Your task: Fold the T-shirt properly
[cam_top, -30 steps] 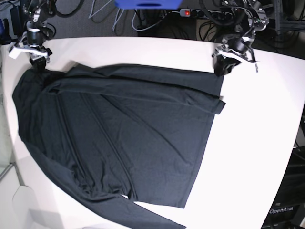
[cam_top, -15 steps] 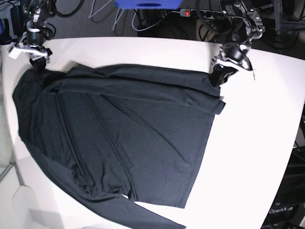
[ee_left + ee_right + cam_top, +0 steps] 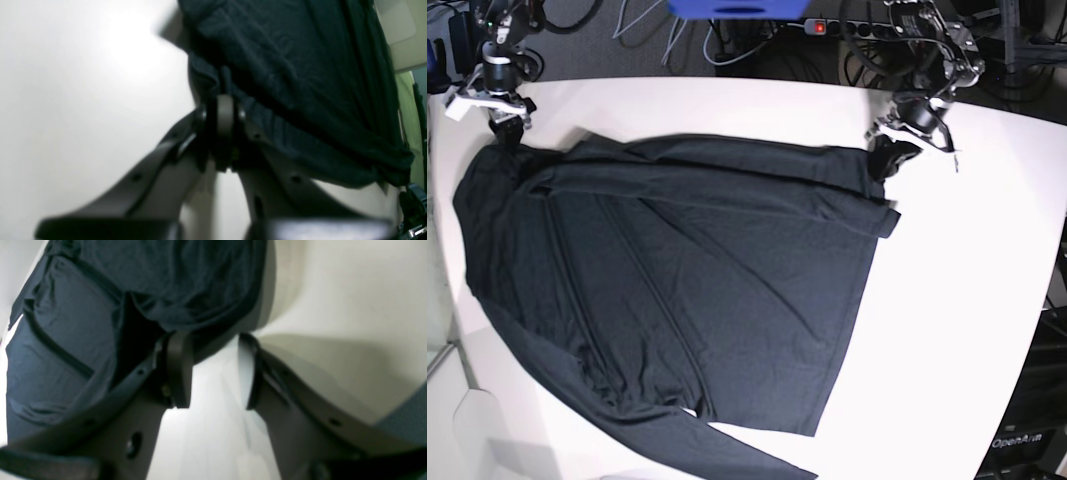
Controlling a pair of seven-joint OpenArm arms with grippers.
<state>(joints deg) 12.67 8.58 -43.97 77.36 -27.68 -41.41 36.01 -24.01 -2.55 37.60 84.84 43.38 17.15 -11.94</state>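
Two grippers are seen at the far corners of a black T-shirt (image 3: 677, 290) spread across a white desk (image 3: 967, 300). Much is cut off or obscured: the lower sleeve is lost at the bottom edge of the base view, and both wrist views are blurred, with the garment shown only as dark folds. The exact cloth edge at the left gripper (image 3: 222, 100) is hard to make out, being hidden behind the pinched fingers (image 3: 225, 115). That gripper is shown clamped tight on a small bunch of fabric at the shirt's corner, with the cloth drawn up into creases beside it. In the base view the same gripper (image 3: 889, 152) is seen at the shirt's upper right corner.

The right gripper (image 3: 213, 368) is held partly open, its two fingers (image 3: 178, 368) well apart with bare desk between them. Nothing is gripped; the shirt's edge lies just beyond the fingertips, and whether one finger touches the cloth cannot be told. In the base view this gripper (image 3: 499, 118) is placed at the shirt's upper left corner.
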